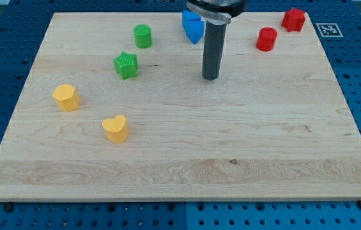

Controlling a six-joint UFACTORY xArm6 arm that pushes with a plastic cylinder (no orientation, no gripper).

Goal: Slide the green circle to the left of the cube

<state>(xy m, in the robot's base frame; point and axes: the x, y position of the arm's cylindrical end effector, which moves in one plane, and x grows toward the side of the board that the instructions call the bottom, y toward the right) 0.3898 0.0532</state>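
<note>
The green circle stands near the view's top, left of centre. A blue cube sits to its right at the top edge, partly hidden by the arm's head. My tip rests on the board below and slightly right of the blue cube, well to the right of the green circle and touching no block. A green star lies below and left of the green circle.
A red cylinder and a red block sit at the top right. A yellow hexagon-like block and a yellow heart lie at the left. The wooden board ends on a blue perforated table.
</note>
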